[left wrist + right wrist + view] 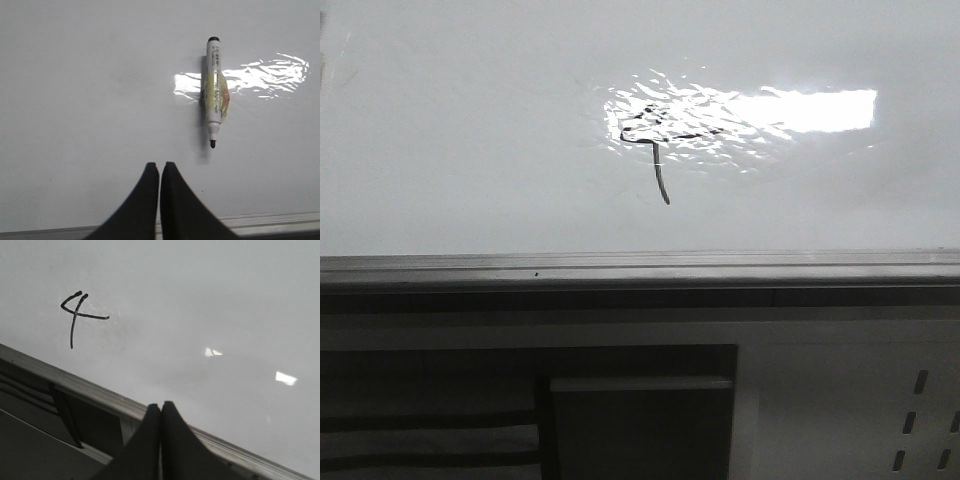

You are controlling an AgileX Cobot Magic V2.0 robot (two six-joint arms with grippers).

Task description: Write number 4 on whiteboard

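Note:
A thin black number 4 [655,140] is drawn on the glossy whiteboard [470,130], partly inside the bright rippled glare. It also shows in the right wrist view [75,315]. A white marker [214,90] with a yellow wrap lies flat on the whiteboard [90,85], cap off, black tip toward my left gripper. My left gripper [159,166] is shut and empty, apart from the marker. My right gripper [161,406] is shut and empty, over the board's grey edge rail [100,395]. Neither gripper shows in the front view.
The grey metal rail [640,268] runs along the whiteboard's near edge. Below it are a dark opening [640,420] and a pale panel with slots [910,420] at the right. The rail also shows in the left wrist view [280,220].

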